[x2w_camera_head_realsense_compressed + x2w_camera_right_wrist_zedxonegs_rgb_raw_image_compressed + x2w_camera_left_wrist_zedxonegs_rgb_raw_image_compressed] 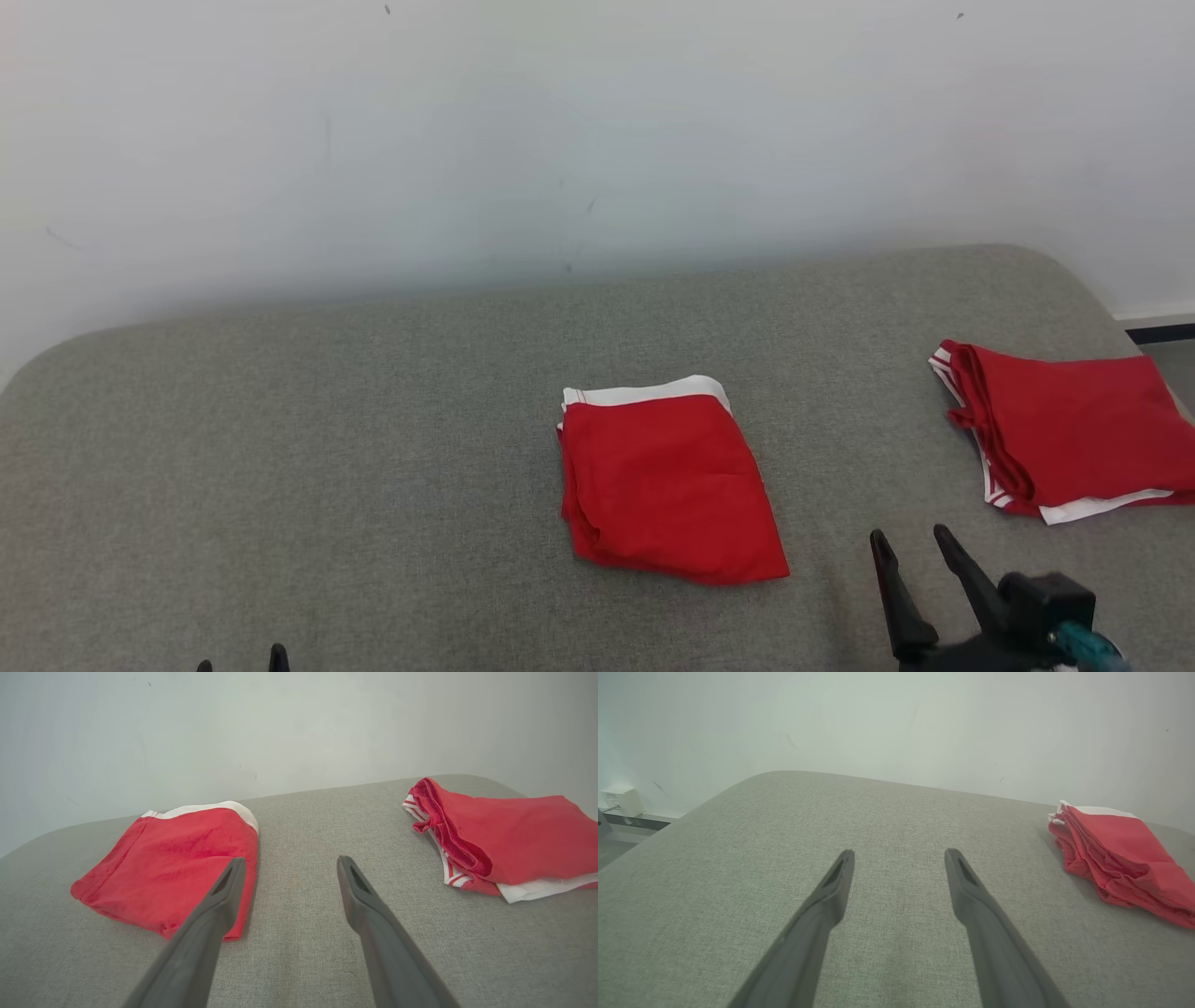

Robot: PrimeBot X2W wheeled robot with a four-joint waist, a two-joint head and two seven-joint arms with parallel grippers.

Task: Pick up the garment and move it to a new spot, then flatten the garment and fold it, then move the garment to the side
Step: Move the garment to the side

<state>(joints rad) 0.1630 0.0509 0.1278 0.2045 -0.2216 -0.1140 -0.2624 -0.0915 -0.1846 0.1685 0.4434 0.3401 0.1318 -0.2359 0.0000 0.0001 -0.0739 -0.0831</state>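
While centre garment (667,490) lies folded — second pile (1064,429) rightward.

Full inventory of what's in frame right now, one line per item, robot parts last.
folded garment: one, red with a white band, middle of the surface
garment pile: one pile, red with white trim, right end of the surface; number of pieces unclear
padded surface: one, grey fabric, across the foreground
wall: one, white, behind the surface
small box: one, white, low by the wall past the surface's left end
left gripper: one, dark, open, above bare surface at lower left
right gripper: one, dark, open, at lower right, near the folded garment
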